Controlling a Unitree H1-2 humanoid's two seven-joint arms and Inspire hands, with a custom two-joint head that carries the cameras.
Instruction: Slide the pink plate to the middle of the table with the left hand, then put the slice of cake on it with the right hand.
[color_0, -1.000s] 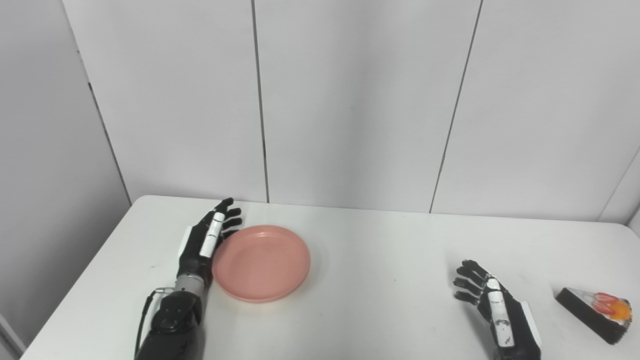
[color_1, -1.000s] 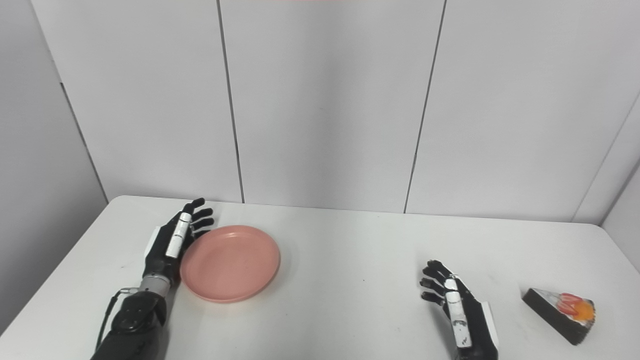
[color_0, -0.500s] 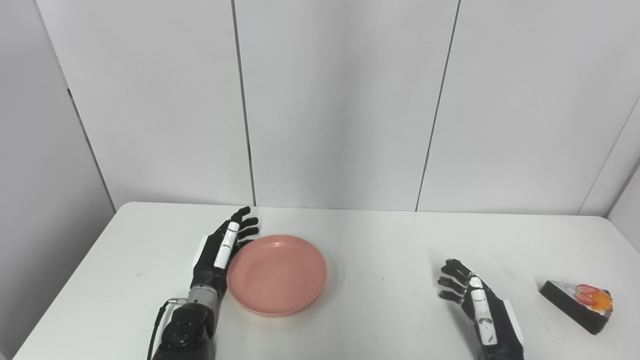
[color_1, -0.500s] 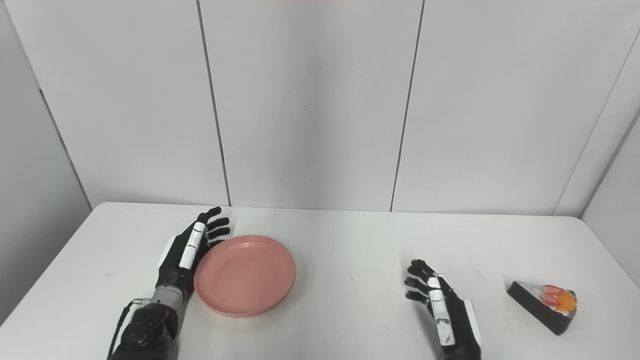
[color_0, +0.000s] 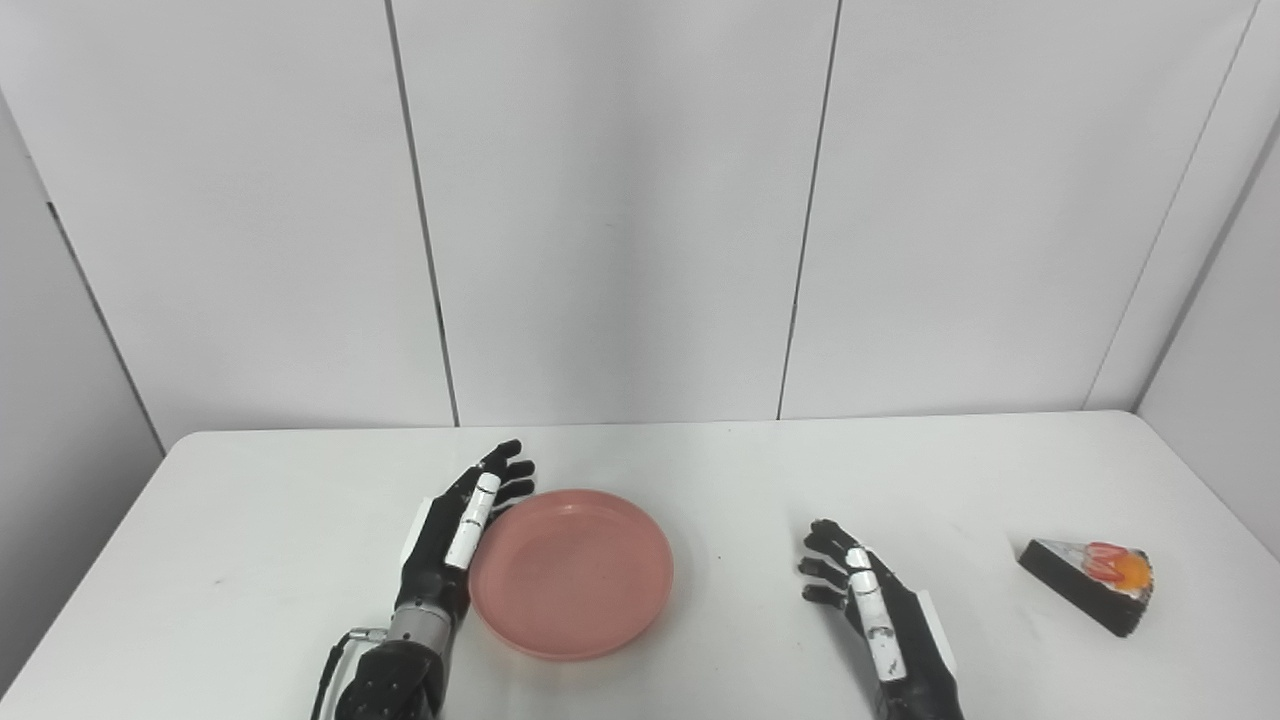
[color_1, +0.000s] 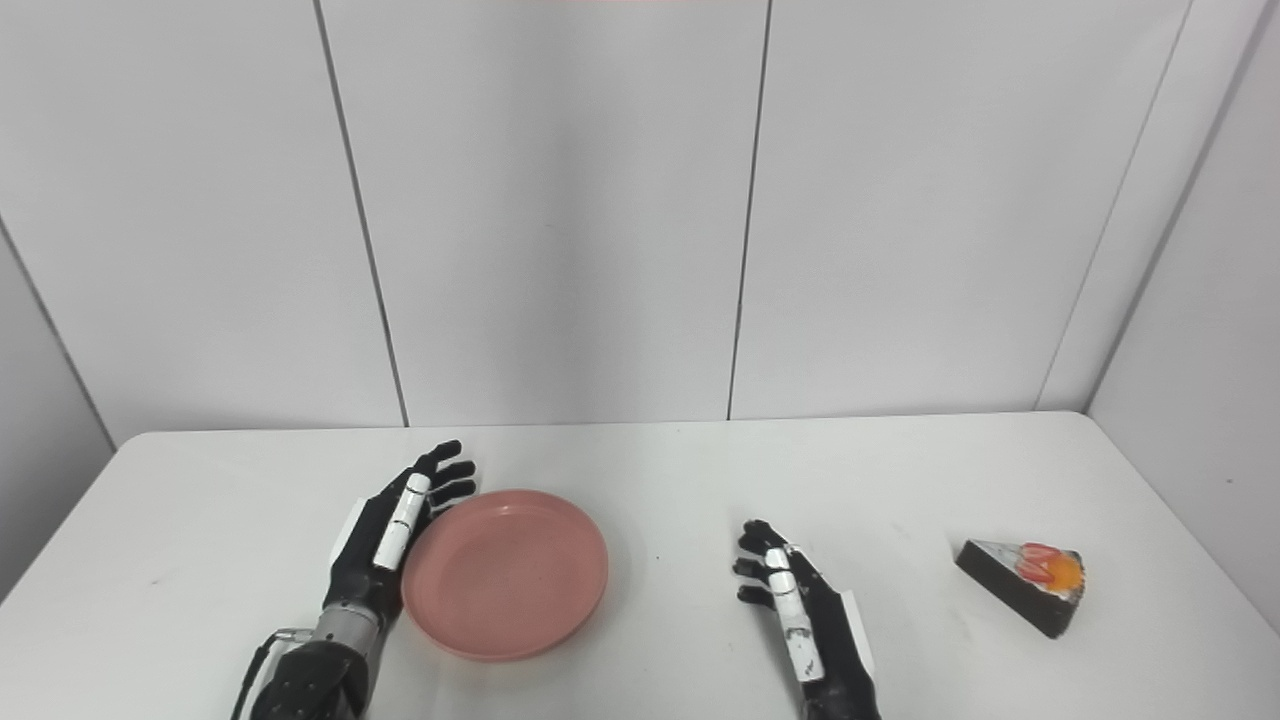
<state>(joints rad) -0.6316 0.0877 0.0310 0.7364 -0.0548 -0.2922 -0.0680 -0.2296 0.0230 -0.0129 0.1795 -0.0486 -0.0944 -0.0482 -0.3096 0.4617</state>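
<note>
White table (color_0: 250, 520): left hand (color_0: 455, 530) flat against pink plate (color_0: 570, 572) rim.

My two black hands (color_0: 455, 530) (color_0: 880, 625), white strips along the fingers, silver left wrist (color_0: 410, 625) with thin cable.

No legible text, labels, nos. or signs anywhere in either view.
</note>
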